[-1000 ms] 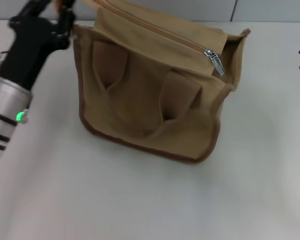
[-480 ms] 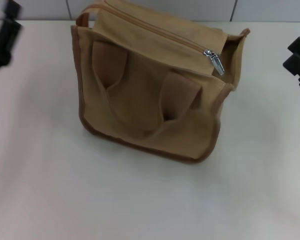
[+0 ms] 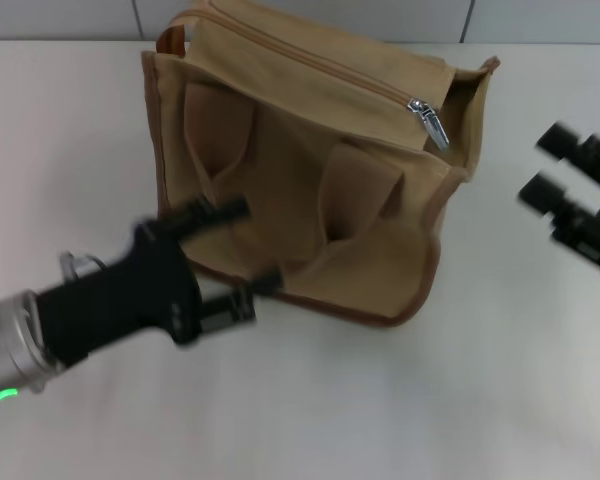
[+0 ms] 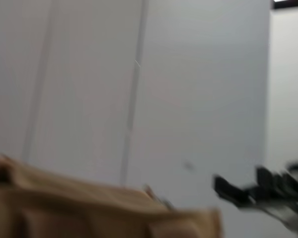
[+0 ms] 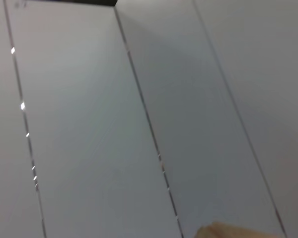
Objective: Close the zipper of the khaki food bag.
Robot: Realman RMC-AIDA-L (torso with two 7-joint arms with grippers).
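Observation:
The khaki food bag stands in the middle of the white table, its two loop handles hanging down its front. The zipper runs across the top panel, and its silver pull tab hangs at the right end. My left gripper is open, low on the left, with its fingers in front of the bag's lower-left side, not touching it. My right gripper is open to the right of the bag, apart from it. The left wrist view shows the bag's top and the right gripper beyond it.
The white table spreads in front of and beside the bag. A tiled wall runs close behind it. The right wrist view shows wall panels and a sliver of tan fabric.
My left arm left the bag's upper-left corner, swung to the left, and now reaches in from the lower left to the bag's front. My right gripper has moved further in toward the bag.

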